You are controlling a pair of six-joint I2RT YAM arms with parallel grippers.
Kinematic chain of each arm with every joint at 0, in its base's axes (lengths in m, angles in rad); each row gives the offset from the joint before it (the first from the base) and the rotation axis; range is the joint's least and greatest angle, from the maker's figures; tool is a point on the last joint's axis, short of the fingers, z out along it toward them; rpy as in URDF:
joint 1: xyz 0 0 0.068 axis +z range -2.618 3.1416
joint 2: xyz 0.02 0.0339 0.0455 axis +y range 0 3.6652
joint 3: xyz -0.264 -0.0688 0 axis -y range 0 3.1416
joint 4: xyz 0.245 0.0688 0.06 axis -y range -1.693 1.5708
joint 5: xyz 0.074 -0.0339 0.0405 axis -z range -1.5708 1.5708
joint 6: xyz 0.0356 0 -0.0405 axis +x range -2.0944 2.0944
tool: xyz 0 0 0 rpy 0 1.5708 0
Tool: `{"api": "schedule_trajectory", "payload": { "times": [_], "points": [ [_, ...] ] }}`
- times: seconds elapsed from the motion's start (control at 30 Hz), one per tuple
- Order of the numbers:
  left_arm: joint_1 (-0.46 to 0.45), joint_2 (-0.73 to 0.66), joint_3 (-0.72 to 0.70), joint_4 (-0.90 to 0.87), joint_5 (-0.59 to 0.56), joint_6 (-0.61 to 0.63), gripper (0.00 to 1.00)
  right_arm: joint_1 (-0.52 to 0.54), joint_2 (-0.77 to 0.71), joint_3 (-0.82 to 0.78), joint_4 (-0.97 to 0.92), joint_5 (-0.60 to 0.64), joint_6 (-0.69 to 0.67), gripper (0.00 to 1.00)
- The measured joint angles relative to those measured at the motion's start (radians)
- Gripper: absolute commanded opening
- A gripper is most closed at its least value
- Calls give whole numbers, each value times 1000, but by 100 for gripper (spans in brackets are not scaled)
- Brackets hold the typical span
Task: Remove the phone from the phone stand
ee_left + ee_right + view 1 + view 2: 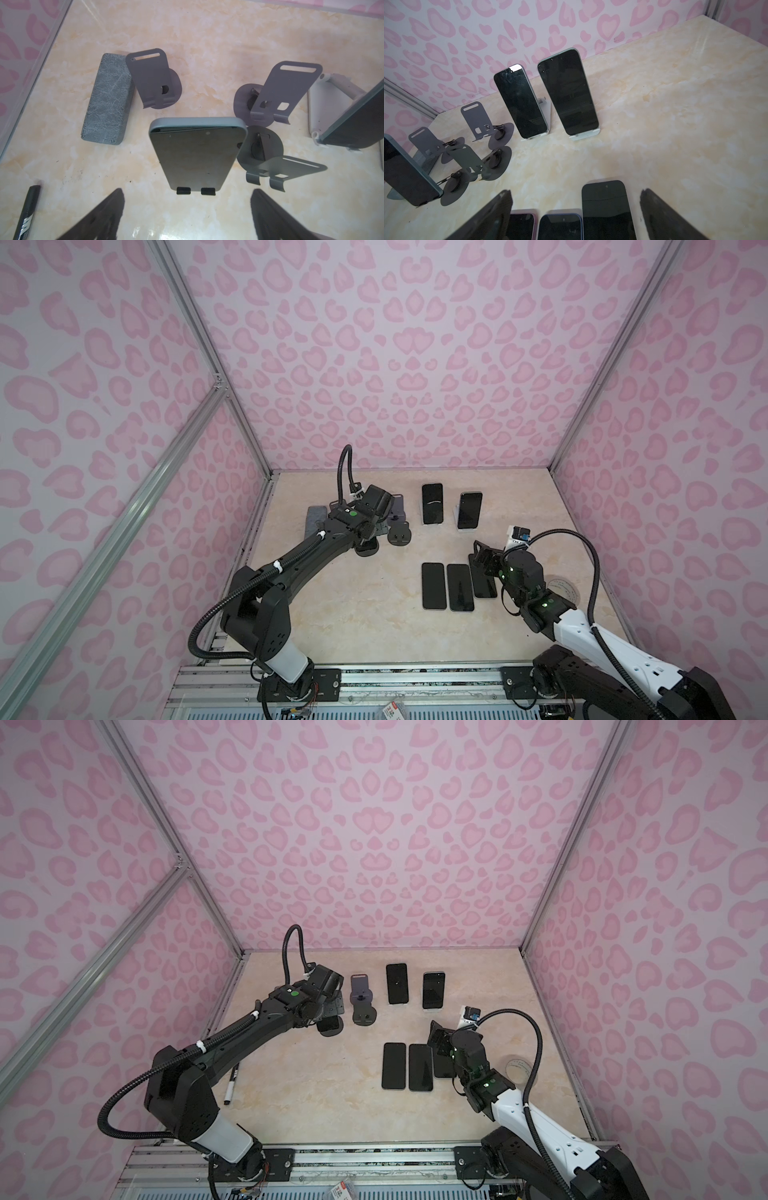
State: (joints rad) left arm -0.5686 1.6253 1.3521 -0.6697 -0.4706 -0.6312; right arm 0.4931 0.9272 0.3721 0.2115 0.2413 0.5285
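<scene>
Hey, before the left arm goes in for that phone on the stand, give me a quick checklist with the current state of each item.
1. Left pincer open: ok.
2. Phone seated on its stand's hooks: ok.
3. Phone centred between the left pincer's fingers: ok.
4. Room beside the phone for a finger: cannot tell; an empty stand sits close by.
5. Right pincer open, empty, away from this phone: ok.
</scene>
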Motion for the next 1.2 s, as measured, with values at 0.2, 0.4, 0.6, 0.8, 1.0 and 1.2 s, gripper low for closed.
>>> {"api": "schedule_trajectory", "payload": {
  "times": [0.2,0.4,0.6,0.8,1.0,1.2],
  "points": [
    [15,14,20,27,12,4,97,8,14,2,0,5,-9,98],
    [46,29,29,43,27,-4,98,16,18,8,-1,6,-16,98],
    [52,61,44,49,54,-3,98,21,17,11,-1,17,-23,98],
    [61,76,51,53,53,-3,98,22,18,11,-1,21,-24,98],
    [72,103,54,64,47,-4,100,24,19,11,-1,21,-24,98],
    [78,116,52,82,39,-3,98,29,23,11,-1,21,-24,98]
  ]
}}
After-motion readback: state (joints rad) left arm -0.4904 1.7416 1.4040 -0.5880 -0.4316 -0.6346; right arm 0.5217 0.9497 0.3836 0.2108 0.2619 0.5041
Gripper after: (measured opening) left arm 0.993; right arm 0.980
